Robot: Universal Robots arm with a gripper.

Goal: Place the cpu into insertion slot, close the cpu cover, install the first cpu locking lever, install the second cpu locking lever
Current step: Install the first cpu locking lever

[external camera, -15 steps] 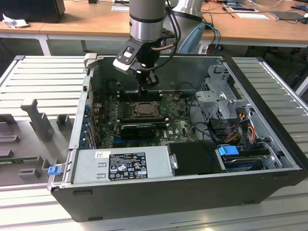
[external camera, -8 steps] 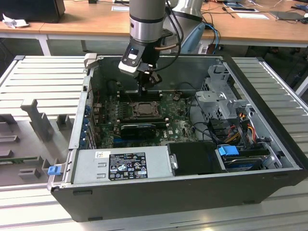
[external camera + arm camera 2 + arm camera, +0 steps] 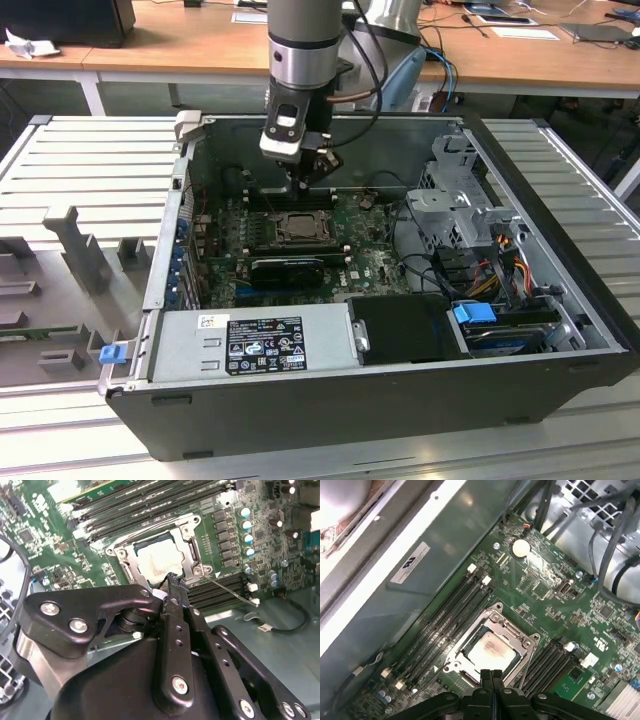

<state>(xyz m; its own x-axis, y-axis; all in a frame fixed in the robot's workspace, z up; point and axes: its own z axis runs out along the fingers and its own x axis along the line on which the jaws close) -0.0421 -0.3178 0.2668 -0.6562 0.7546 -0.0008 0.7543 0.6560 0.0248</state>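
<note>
Exterior view: the gripper [image 3: 312, 180] hangs inside the computer case [image 3: 400, 405], its fingers pressed together, just at 12 o'clock of the insertion slot [image 3: 297, 228]. In the first wrist view the cpu [image 3: 490, 650] lies in the slot, with the cpu cover [image 3: 515, 627] flat around it.

Straight down onto the insertion slot [image 3: 515, 632] I had open room, though memory slots [image 3: 440, 627] flanked it on two sides, the case wall [image 3: 380, 620] rose just beyond one bank, and cables [image 3: 596, 560] and the drive cage [image 3: 455, 195] crowded the exterior view's right.
</note>
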